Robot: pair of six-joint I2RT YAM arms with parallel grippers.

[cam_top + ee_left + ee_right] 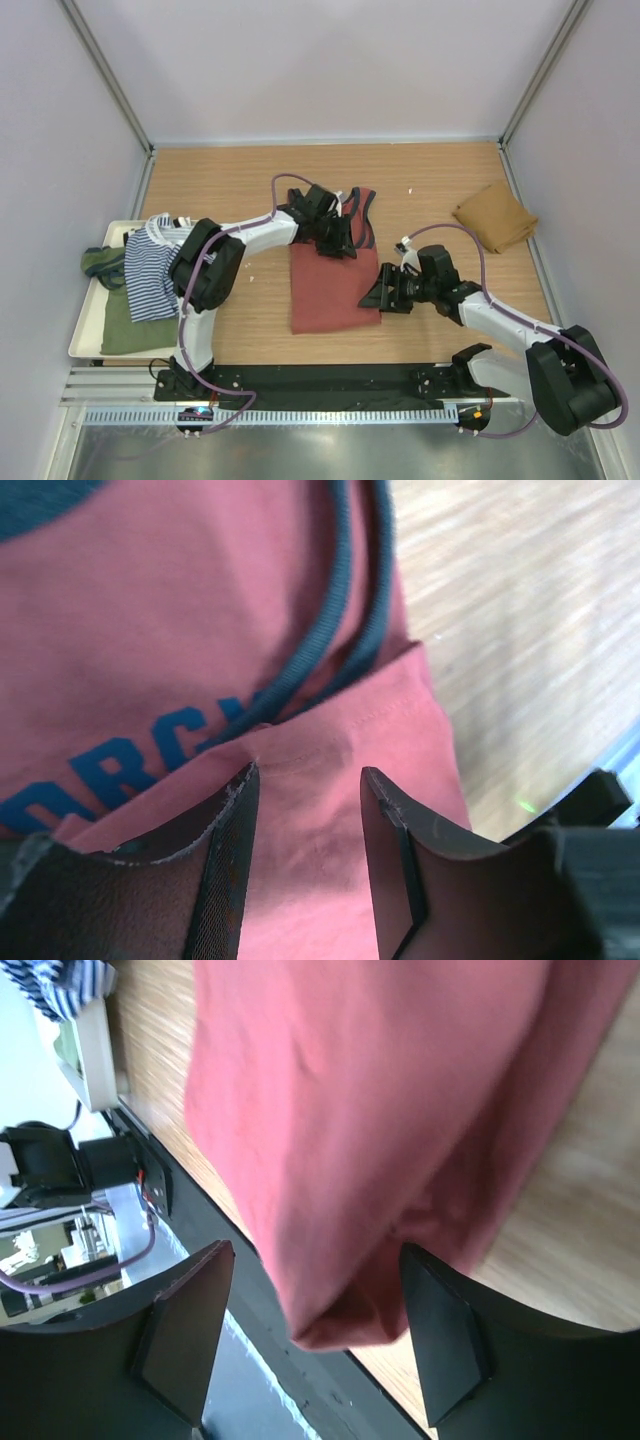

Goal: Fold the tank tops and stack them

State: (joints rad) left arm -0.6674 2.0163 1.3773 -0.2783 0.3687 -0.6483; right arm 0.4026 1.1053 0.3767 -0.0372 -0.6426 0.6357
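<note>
Top external view: the rust-red tank top (pixel 330 290) lies flat on the surface (pixel 220 180), its long axis running away from the arm bases; the left arm (pixel 250 232) reaches to its far, strap end and the right arm (pixel 500 318) to its near right corner, so each arm is nearest its own end. In the left wrist view a folded edge of the red cloth crosses the gap between the left jaws, from one pad (pixel 225 880) toward the other, with the navy trim (pixel 330 630) and blue lettering just beyond the tips; these jaws stand about half apart, astride the edge, and as far as I can tell they are not pinching it. In the right wrist view the near corner of the cloth sits between the right jaws, nearer one pad (pixel 445 1330); they stand wide and I see no grip on it. By my judgement, the next fold turns on both jaws closing at these two ends. Beyond the right jaws, well apart, the tan-brown tank top (pixel 495 215) lies folded; behind the left jaws, past the arm, the striped tank top (pixel 150 270) and olive tank top (pixel 125 325) lie on a tray (pixel 85 345).
</note>
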